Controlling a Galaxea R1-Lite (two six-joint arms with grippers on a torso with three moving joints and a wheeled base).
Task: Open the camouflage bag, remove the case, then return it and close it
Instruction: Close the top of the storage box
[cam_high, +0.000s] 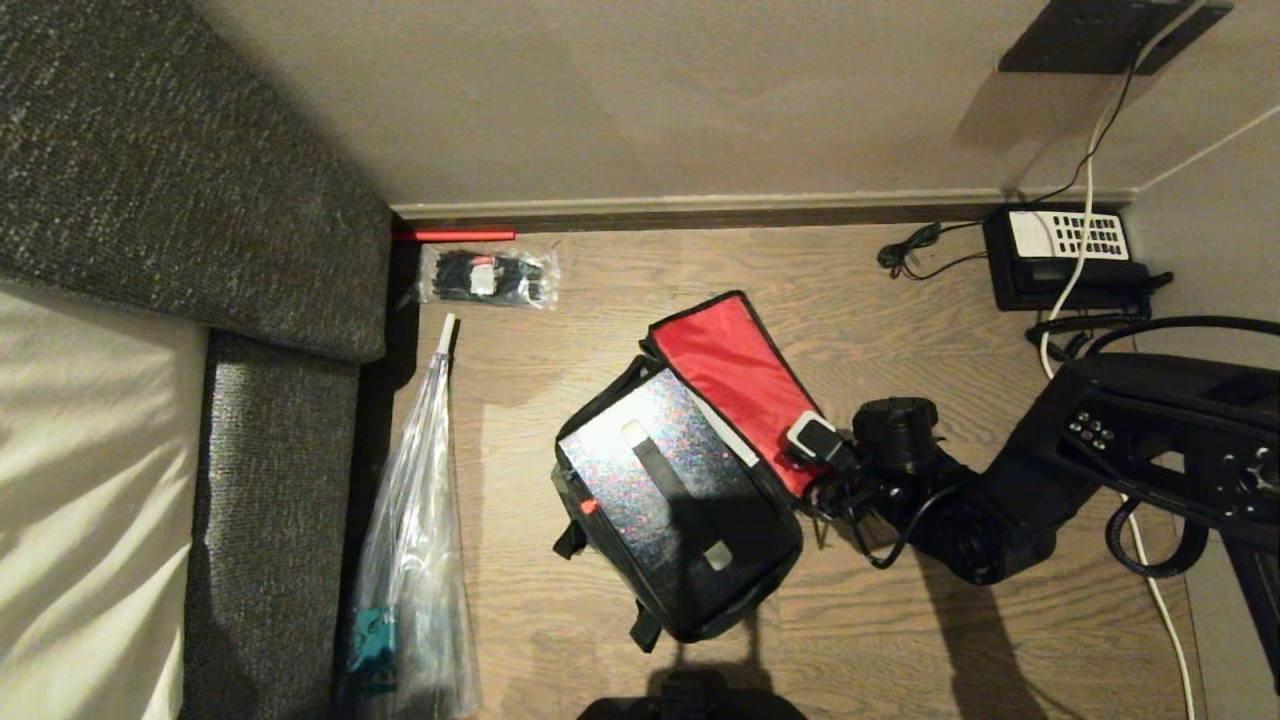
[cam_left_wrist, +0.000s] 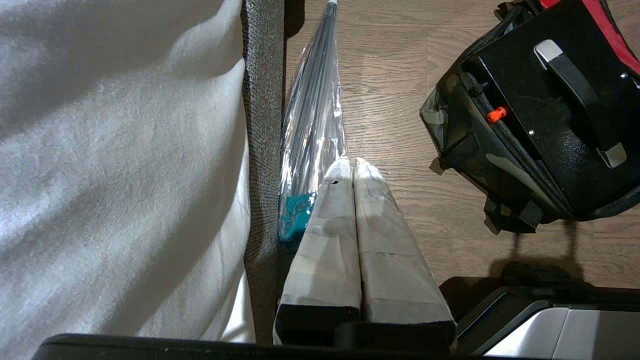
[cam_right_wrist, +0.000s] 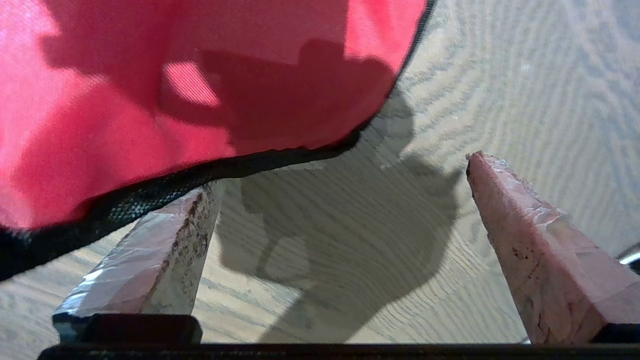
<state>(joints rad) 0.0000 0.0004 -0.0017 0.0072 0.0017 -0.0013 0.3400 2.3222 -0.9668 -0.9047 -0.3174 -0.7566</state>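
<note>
Head view: camouflage bag (cam_high: 690, 590) sits on the wood floor (cam_high: 900, 620), red-lined lid (cam_high: 735, 375) thrown back. Black case (cam_high: 660, 480) lies inside the bag, handle up. Right gripper (cam_right_wrist: 345, 165) hangs beside the lid's edge, fingers (cam_right_wrist: 540, 250) spread wide, grasping nothing. Left gripper (cam_left_wrist: 352, 165) is parked near the sofa (cam_left_wrist: 260, 150), fingers pressed together, empty.

Head view dim and warm; arm casts hard shadows on the wooden floor (cam_high: 620, 300). Sparkling glare on the case (cam_high: 660, 470). Red lid lining (cam_right_wrist: 175, 85) blurred in the right wrist view.
</note>
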